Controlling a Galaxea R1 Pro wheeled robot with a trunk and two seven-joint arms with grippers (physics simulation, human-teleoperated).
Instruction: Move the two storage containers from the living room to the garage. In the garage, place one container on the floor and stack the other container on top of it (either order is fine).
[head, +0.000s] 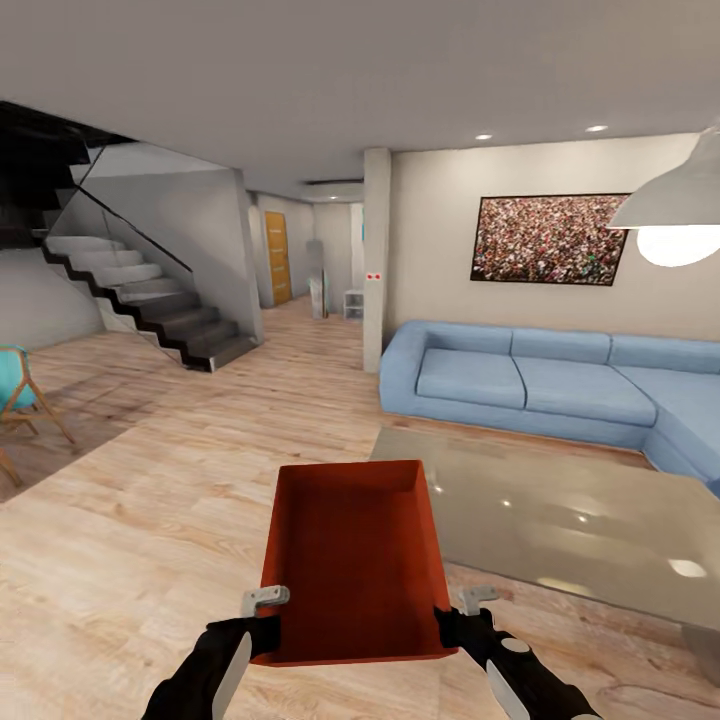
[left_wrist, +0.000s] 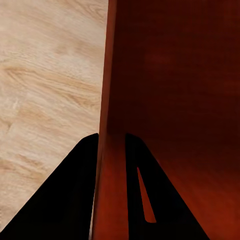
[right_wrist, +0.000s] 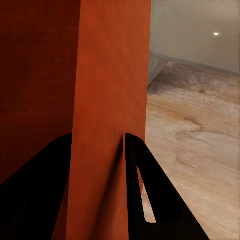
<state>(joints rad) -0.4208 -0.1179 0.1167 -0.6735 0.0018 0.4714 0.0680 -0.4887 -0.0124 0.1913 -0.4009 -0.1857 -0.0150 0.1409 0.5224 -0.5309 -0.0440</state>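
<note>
head view: both end effectors clamp container walls.

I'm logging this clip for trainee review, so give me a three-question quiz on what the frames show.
1. True or false: the orange-red rectangular plastic bin rests on the grey glass coffee table.
2. Which grippers clamp the bin's walls? A) left only B) right only C) both
3. Fill in: beyond the table stands a light-blue sectional ____.

Key:
1. False; it is held above the light wood plank floor, beside the table.
2. C; the left gripper and the right gripper each pinch a side wall.
3. sofa.
</note>
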